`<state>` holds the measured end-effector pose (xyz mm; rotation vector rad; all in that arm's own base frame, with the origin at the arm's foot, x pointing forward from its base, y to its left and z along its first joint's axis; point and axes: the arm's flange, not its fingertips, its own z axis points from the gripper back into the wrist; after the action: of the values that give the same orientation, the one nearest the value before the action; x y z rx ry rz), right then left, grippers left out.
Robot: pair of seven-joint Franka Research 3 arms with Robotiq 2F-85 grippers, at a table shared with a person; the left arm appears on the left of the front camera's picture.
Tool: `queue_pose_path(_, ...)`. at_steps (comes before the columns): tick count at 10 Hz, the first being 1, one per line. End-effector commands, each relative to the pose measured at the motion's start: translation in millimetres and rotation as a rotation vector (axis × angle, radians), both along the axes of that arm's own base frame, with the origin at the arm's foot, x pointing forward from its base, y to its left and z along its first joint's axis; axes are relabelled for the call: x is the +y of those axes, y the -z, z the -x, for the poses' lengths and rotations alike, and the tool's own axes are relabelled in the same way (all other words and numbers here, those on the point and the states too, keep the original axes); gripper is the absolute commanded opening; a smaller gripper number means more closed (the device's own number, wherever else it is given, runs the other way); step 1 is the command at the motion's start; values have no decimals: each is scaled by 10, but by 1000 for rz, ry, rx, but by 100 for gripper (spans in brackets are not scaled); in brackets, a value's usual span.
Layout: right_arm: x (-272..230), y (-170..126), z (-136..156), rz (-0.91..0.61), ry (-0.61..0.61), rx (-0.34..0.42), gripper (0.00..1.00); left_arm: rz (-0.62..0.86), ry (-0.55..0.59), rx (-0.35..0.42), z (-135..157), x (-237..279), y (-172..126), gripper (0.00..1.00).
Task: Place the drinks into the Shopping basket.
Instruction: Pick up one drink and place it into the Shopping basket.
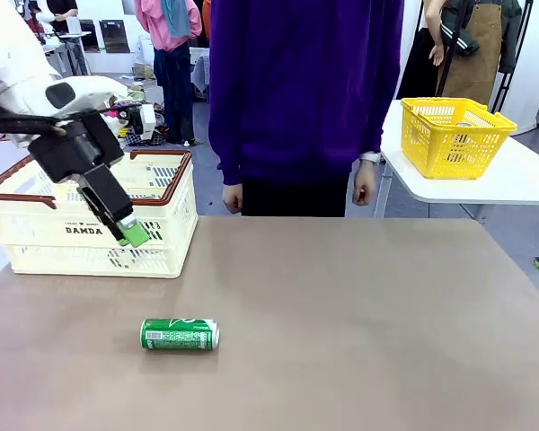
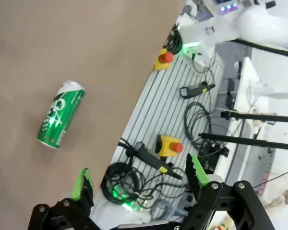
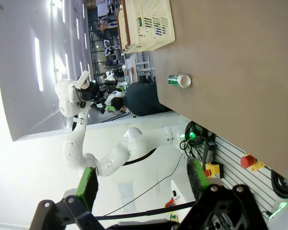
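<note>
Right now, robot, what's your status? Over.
Left gripper open, empty, near Shopping basket. Right gripper open, empty. Green can lying on table, untouched. Nothing blocking it.

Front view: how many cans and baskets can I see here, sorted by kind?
Cans: 1, the green can, lying on its side.
Baskets: 2, the cream basket and the yellow basket.
Total: 3

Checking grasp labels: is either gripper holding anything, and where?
Nothing is held. The left gripper and right gripper are open and empty; the slim green metal can lies untouched.
</note>
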<state>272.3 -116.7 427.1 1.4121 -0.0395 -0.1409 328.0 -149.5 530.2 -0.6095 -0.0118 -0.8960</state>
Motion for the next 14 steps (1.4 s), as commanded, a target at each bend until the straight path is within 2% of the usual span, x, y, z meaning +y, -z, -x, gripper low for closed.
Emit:
queue_pose_path(1,9,-42,2,-17,8,8,100,-90,88,-137,-121,-107,270,100)
queue_pose_path(2,9,-42,2,-17,8,8,100,0,0,0,0,0,0,100)
queue_pose_path(7,9,-42,2,-17,8,8,100,9,17,2,-14,-10,13,100)
queue_pose_path(8,9,-42,2,-17,8,8,100,-52,151,-58,-99,-107,112,100)
queue_pose_path(9,9,-42,2,-17,8,8,100,-95,211,-80,-150,-211,268,100)
queue_pose_path(10,9,-42,2,-17,8,8,100,-113,276,-60,-171,-281,438,100)
queue_pose_path(11,9,-42,2,-17,8,8,100,-98,273,-17,-170,-311,540,100)
queue_pose_path(12,9,-42,2,-17,8,8,100,-82,240,-17,-146,-334,634,100)
queue_pose_path(14,9,-42,2,-17,8,8,100,-104,203,-39,-35,-499,1020,100)
